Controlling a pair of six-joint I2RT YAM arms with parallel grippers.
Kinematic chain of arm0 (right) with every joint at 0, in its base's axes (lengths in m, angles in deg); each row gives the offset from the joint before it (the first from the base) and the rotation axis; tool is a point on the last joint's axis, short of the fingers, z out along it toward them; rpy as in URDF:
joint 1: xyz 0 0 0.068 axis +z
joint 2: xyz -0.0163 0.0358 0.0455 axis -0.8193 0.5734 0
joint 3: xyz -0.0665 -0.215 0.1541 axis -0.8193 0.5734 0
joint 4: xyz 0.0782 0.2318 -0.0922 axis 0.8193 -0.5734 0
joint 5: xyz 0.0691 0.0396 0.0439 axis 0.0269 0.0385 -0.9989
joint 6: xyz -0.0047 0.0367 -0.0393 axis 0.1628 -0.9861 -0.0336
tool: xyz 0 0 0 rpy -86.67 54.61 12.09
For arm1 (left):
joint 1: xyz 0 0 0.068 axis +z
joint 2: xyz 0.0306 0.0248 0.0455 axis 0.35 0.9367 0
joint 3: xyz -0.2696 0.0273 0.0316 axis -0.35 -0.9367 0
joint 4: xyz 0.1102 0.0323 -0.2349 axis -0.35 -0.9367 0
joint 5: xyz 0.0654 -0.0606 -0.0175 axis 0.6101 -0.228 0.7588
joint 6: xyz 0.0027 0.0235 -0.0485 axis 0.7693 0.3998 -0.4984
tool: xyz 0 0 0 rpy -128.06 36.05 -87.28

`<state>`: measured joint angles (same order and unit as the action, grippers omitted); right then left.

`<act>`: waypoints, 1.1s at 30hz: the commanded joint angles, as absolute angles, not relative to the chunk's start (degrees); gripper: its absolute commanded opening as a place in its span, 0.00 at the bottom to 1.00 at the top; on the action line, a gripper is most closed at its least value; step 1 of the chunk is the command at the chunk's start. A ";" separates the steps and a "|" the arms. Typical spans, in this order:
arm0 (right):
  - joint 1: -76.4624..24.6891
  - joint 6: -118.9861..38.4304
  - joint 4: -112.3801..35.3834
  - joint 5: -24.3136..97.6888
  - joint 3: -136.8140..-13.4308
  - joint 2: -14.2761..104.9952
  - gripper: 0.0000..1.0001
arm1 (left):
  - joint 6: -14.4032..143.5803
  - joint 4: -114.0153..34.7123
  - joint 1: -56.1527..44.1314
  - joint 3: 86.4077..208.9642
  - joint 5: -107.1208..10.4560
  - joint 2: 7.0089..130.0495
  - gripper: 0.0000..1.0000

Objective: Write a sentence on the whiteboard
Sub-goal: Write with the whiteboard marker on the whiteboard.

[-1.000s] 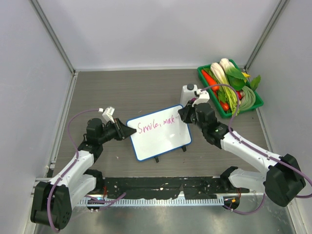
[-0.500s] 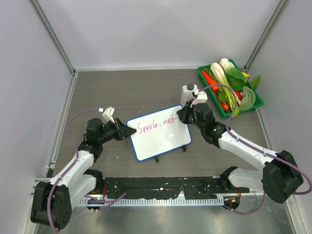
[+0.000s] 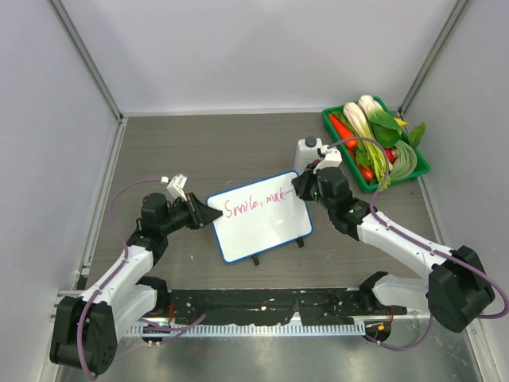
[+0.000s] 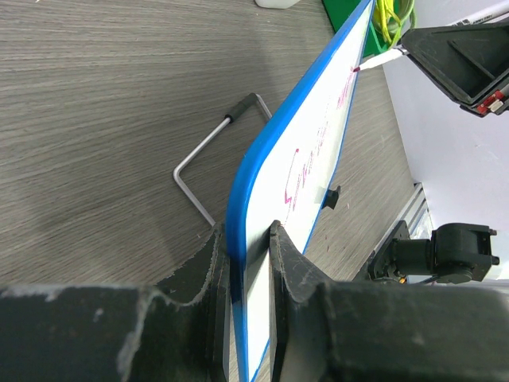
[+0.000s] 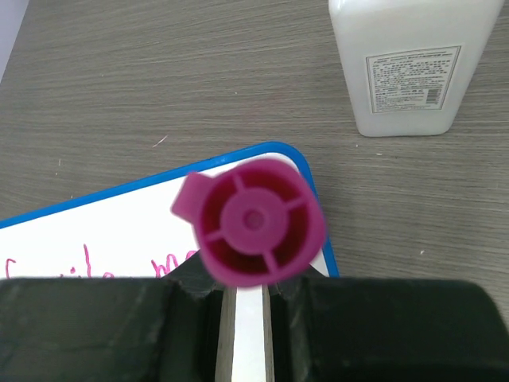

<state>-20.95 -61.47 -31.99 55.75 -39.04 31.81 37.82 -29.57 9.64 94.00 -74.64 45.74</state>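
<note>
Left gripper (image 4: 248,239), mine: clamped on the left rim of the whiteboard (image 3: 262,227), which stands mid-table (image 3: 199,151). The wrist view is edge-on, so the sentence (image 3: 256,202) is legible only from above. Right gripper (image 5: 246,296): closed on a magenta marker (image 5: 253,221), whose butt end hides its tip.

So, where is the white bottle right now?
In the top view the white bottle is right of centre, between the whiteboard and the green tray of vegetables, just past the board's far right corner.
</note>
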 commanded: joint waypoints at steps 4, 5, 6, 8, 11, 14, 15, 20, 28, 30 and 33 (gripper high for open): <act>-22.14 -61.68 -32.19 58.39 -41.41 33.01 0.02 | 45.05 -31.82 10.91 92.65 -64.86 45.86 0.00; -22.14 -61.94 -32.02 58.13 -41.50 33.10 0.01 | 44.97 -31.74 10.91 92.66 -64.94 45.94 0.00; -22.06 -61.77 -31.84 57.87 -41.85 33.18 0.01 | 45.05 -31.74 11.00 92.66 -64.86 45.95 0.00; -22.06 -61.85 -31.40 57.34 -42.20 33.45 0.01 | 45.05 -31.65 10.91 92.66 -64.94 46.03 0.00; -22.05 -61.85 -30.61 55.94 -42.82 33.89 0.01 | 45.14 -31.65 11.00 92.66 -64.94 46.03 0.00; -22.06 -61.85 -30.26 54.62 -42.91 34.15 0.02 | 44.97 -31.65 10.91 92.57 -64.95 45.95 0.00; -22.14 -61.76 -29.91 54.35 -42.82 34.06 0.02 | 45.05 -31.65 11.00 92.57 -65.03 45.95 0.00; -22.05 -61.42 -30.43 52.77 -42.38 33.89 0.02 | 45.14 -31.56 11.00 92.57 -65.03 45.95 0.00; -22.06 -61.68 -31.75 51.80 -38.95 32.22 0.01 | 45.06 -31.56 11.00 92.57 -65.12 45.95 0.00; -22.06 -61.76 -32.01 51.80 -38.34 31.96 0.01 | 45.14 -31.56 10.91 92.57 -65.12 45.95 0.00; -22.05 -61.85 -32.28 51.71 -37.37 31.78 0.02 | 45.14 -31.56 11.00 92.57 -65.21 45.94 0.00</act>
<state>-21.89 -62.11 -31.58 51.86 -38.99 32.46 37.80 -29.55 9.70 93.91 -74.62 45.72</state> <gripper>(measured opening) 0.182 0.199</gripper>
